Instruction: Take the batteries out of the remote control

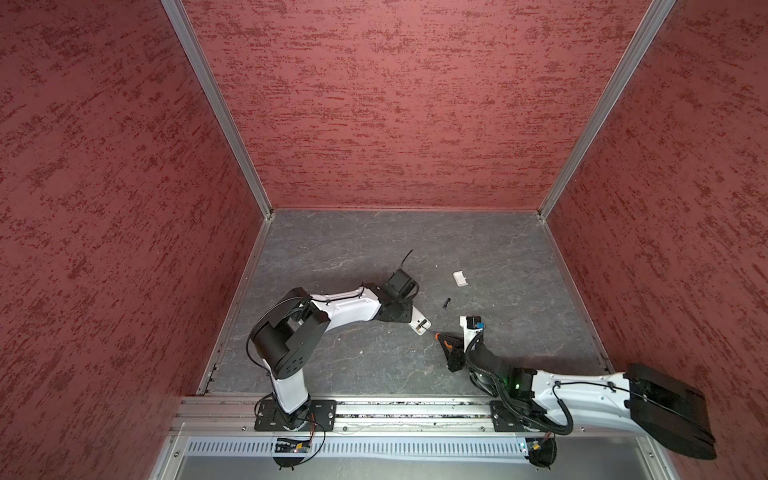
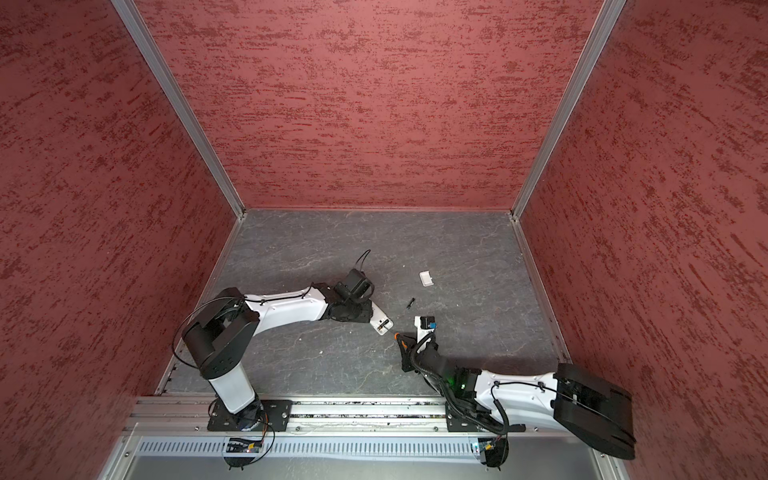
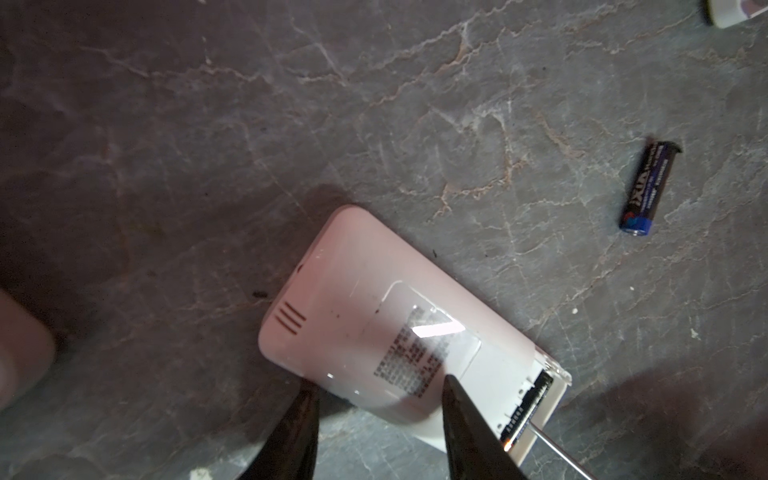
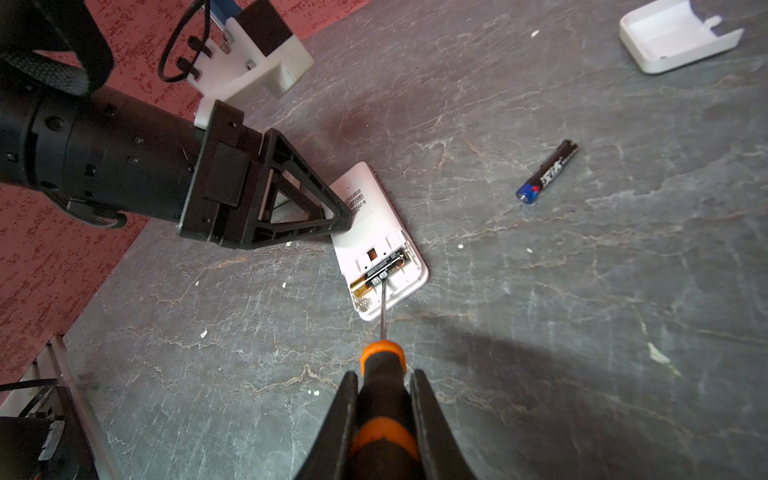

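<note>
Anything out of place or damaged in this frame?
Mostly expected disassembly: the battery cover lies inside up, away from the remote. Two oddities: small white flecks scattered on the table, possibly chipped plastic, and the loose battery looks to have its wrapper peeled at one end.

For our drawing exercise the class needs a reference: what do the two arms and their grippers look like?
The left arm and right arm have white shells between black joint housings, with thin black cables along them. The right arm adds a thick black cable bundle and a green light. The right gripper is black, as is the left gripper, whose fingers are open triangular frames.
</note>
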{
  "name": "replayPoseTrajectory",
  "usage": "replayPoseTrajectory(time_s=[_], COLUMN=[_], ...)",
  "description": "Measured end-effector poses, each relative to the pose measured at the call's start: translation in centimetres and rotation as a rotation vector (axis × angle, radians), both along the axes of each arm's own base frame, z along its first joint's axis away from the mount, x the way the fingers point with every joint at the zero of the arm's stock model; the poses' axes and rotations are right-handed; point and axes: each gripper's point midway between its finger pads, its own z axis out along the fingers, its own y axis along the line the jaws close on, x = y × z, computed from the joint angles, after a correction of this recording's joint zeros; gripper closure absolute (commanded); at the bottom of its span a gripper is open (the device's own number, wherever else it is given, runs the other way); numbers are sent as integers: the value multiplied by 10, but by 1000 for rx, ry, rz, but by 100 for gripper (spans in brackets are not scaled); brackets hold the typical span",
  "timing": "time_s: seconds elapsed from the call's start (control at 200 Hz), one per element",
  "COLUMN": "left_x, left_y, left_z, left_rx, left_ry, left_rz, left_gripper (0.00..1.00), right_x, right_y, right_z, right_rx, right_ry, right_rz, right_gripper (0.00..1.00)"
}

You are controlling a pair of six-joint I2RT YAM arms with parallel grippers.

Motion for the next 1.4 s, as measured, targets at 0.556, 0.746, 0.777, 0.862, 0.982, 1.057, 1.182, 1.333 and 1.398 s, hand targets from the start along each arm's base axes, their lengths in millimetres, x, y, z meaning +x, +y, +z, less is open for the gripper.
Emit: replayPoseTrajectory(time_s=[0.556,0.746,0.777,0.862,0.982,1.057,1.182,1.333,1.398], left_x=[1,1,1,2,3,3,4,5,5], left_y=[-3,-4,-4,-5,-6,-7,-9,-10,-10], left_z=[0,0,-1,-1,-1,0,-1,0,0], left_rx=[-5,-9,-8,-6,-9,-12,-17,-24,-25], left_ry=[-4,-7,-8,-13,-16,-18,-21,-24,-23], left_rz=[35,41,41,44,50,52,57,62,63], left_gripper=[55,55,56,56,56,56,56,56,56], right_x=[-2,-4,-4,-4,-3,-2,-1,0,-1], right_y=[3,4,4,5,7,8,11,11,11], right_z=[-1,-1,-1,-1,-1,-1,0,0,0], right_rx=[14,19,18,16,11,10,2,-2,-1], right_ry=[3,8,8,10,12,12,11,7,7], right_rz=[13,24,24,25,25,25,27,28,28], right_gripper=[100,100,100,100,100,100,100,100,100])
